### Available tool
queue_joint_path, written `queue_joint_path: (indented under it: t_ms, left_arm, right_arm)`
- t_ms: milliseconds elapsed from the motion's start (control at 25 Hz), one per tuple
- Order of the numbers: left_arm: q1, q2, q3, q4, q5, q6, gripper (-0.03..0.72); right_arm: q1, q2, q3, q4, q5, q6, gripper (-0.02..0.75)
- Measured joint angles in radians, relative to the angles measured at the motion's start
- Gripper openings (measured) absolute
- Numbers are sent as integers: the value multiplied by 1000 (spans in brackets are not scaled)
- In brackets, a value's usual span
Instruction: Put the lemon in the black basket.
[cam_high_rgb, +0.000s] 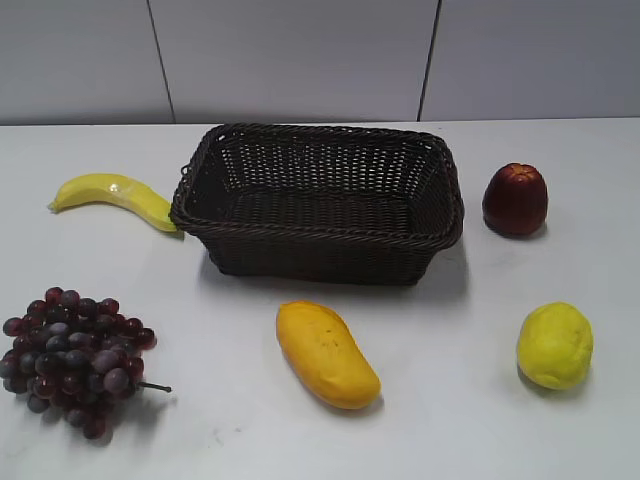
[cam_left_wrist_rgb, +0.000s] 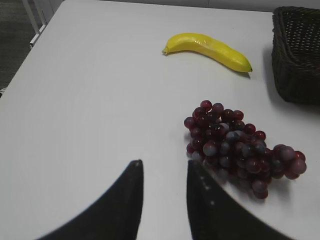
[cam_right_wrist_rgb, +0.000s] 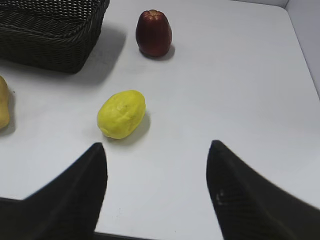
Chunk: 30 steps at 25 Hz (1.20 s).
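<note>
The lemon (cam_high_rgb: 555, 345) is a small lumpy yellow fruit lying on the white table at the front right; it also shows in the right wrist view (cam_right_wrist_rgb: 121, 113). The black basket (cam_high_rgb: 318, 232) stands empty at the middle back; its corner shows in the right wrist view (cam_right_wrist_rgb: 50, 40) and its end in the left wrist view (cam_left_wrist_rgb: 297, 55). My right gripper (cam_right_wrist_rgb: 157, 146) is open and empty, above the table just short of the lemon and a little to its right. My left gripper (cam_left_wrist_rgb: 165, 162) is open and empty, beside the grapes. Neither gripper shows in the exterior view.
A bunch of dark red grapes (cam_high_rgb: 72, 358) lies at the front left, a banana (cam_high_rgb: 115, 196) left of the basket, an orange-yellow mango (cam_high_rgb: 325, 352) in front of the basket, and a red apple-like fruit (cam_high_rgb: 515, 198) right of it. The table's right edge (cam_right_wrist_rgb: 300, 45) is near.
</note>
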Motion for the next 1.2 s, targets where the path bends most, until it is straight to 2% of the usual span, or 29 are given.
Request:
queue_joint_path:
  t_ms: [880, 960, 1080, 1200]
  left_arm:
    - [0, 0, 0, 0, 0, 0, 235]
    - [0, 0, 0, 0, 0, 0, 235]
    - [0, 0, 0, 0, 0, 0, 235]
    - [0, 0, 0, 0, 0, 0, 235]
  right_arm:
    - [0, 0, -5, 0, -7, 39, 517]
    - [0, 9, -26, 1, -57, 67, 539]
    - [0, 86, -56, 2, -182, 82, 640]
    - [0, 218, -59, 9, -283, 85, 662]
